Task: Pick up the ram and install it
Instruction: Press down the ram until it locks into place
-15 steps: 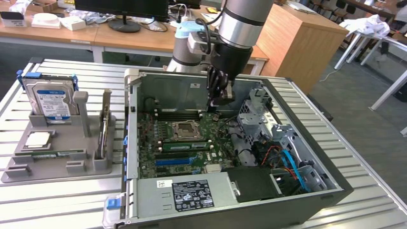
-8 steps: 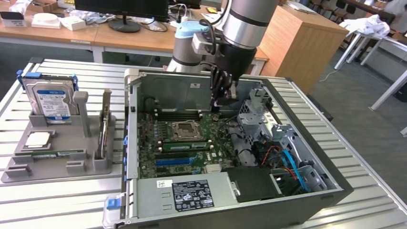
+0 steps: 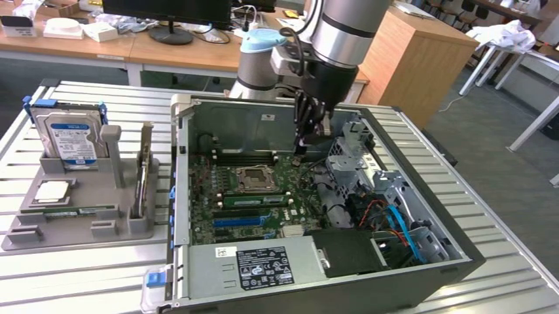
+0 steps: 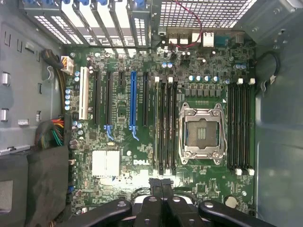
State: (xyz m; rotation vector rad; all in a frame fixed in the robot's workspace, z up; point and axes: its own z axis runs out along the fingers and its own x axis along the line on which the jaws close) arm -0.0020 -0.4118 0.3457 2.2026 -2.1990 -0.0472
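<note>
Gripper: shut tight, nothing pinched. Hanging inside the open computer case, above the motherboard, touching no part of it.
Ram: lying flat in the grey tray, along the edge closest to the exterior camera, on the exterior view's left. Outside the case, well apart from the gripper.
Grey tray: resting on the slatted metal table, just beside the case.
Hard drive: standing upright at the tray's far end, blue-and-white label facing the camera.
Processor chip: square and silver, flat in the tray between hard drive and ram.
Thin card: standing on edge in the tray, on the side nearest the case; kind not clear.
Motherboard: green, flat on the case floor, with a metal-framed processor socket flanked by long dark memory slots.
</note>
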